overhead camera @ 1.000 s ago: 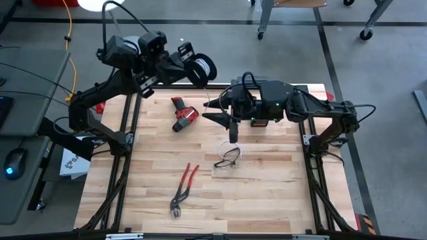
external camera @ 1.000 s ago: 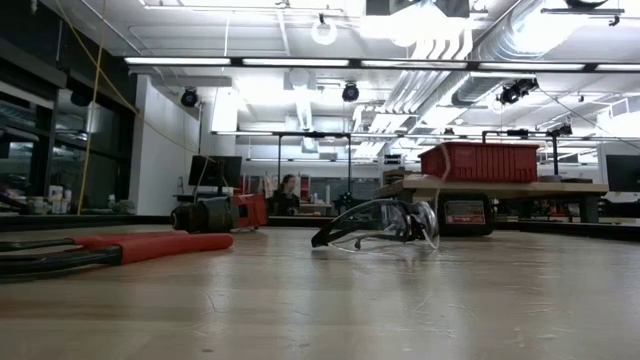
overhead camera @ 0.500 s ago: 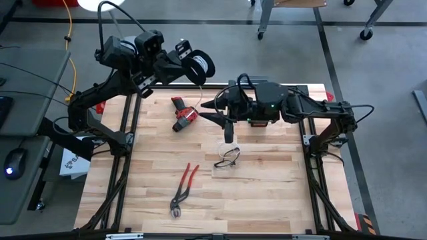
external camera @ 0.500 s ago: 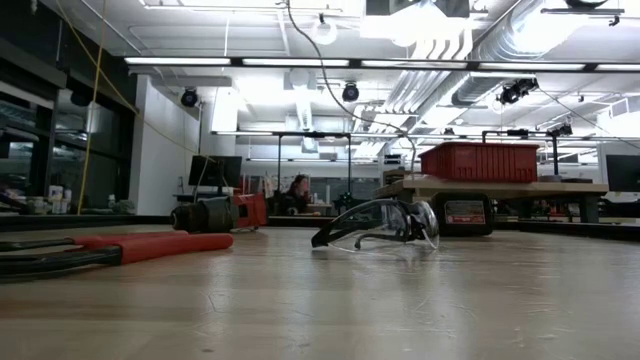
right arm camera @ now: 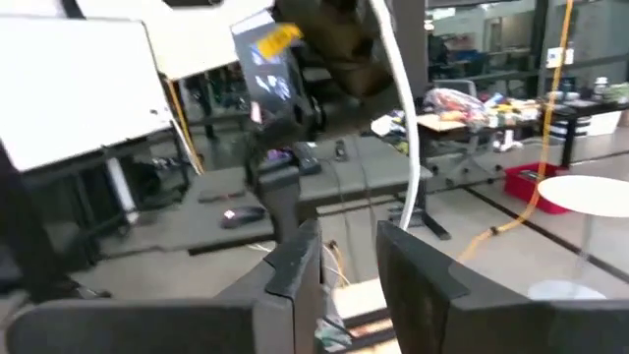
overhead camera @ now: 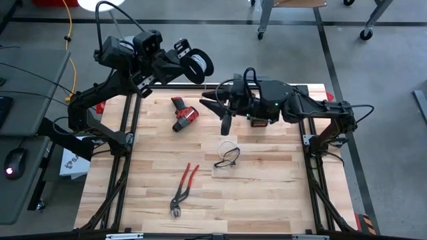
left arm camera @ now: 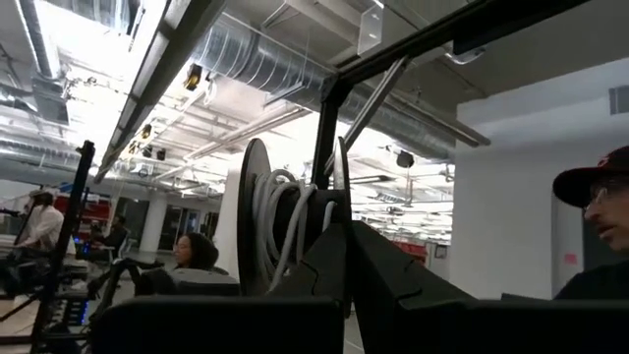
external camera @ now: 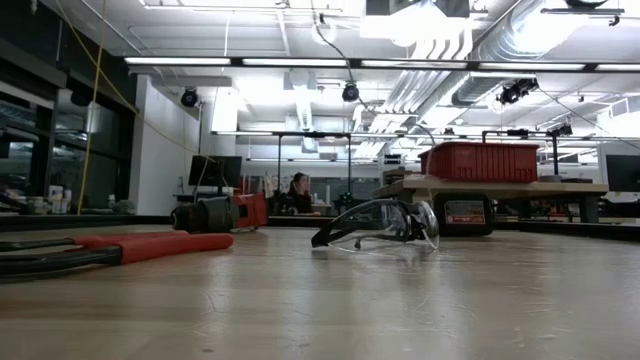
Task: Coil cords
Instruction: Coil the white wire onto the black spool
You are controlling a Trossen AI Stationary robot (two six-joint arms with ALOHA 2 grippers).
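My left gripper (overhead camera: 185, 62) is raised beyond the table's far edge and is shut on the black round spool (overhead camera: 199, 65), which has white cord wound on it (left arm camera: 280, 221). My right gripper (overhead camera: 223, 120) is raised over the middle of the table's far half, a little to the near right of the spool, part open, with the thin white cord (right arm camera: 405, 147) loose between its fingers. The cord runs up from its fingers toward the spool. The cord's free part lies in a slack loop (overhead camera: 229, 145) on the table. It also shows as a thin hanging line in the low view (external camera: 335, 40). My left gripper holds the spool at its side (left arm camera: 329, 211), with both fingers (left arm camera: 393, 280) close together and the spool standing on edge above them, lifted clear of the table. The fingers hide the exact part held. My right gripper has the cord (right arm camera: 399, 218) between its two fingers, against the inner side of one finger (right arm camera: 418, 270). The fingers point roughly level toward the table's left side and lie across the cord. The cord rises from them in a slack curve.
A red and black power tool (overhead camera: 183, 113), red-handled pliers (overhead camera: 183, 187) and clear safety glasses (overhead camera: 228, 159) lie on the wooden table. A thick yellow cable (overhead camera: 69, 40) hangs off the table's far left. A person (left arm camera: 600, 216) stands beyond the table.
My right gripper has gone toward the table's far edge and a little to the left, toward the spool, with the cord still loose between its fingers. The hanging part of the cord has swung, and its loop on the table has shifted slightly toward the far edge.
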